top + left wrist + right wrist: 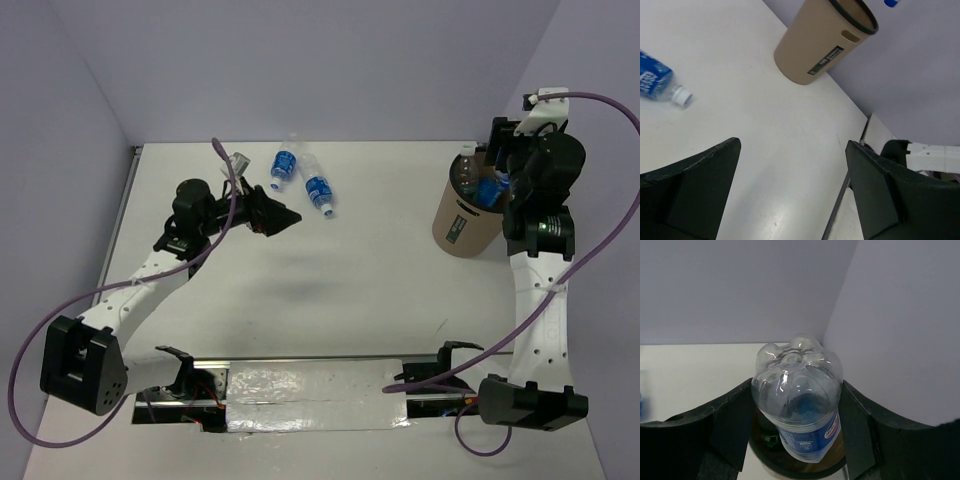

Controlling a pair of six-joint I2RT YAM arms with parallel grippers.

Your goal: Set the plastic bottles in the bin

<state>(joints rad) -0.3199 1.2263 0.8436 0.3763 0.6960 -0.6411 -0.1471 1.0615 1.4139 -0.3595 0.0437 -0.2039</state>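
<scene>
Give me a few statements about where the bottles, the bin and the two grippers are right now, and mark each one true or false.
1. The right gripper grips a blue-labelled bottle above the bin. True.
2. The left gripper is shut on a bottle. False: its jaws stand wide open and hold nothing.
3. Two loose bottles, the far bottle and the near bottle, lie on the table. True.
4. The bin lies tipped on its side. False: it stands upright with its mouth up.
</scene>
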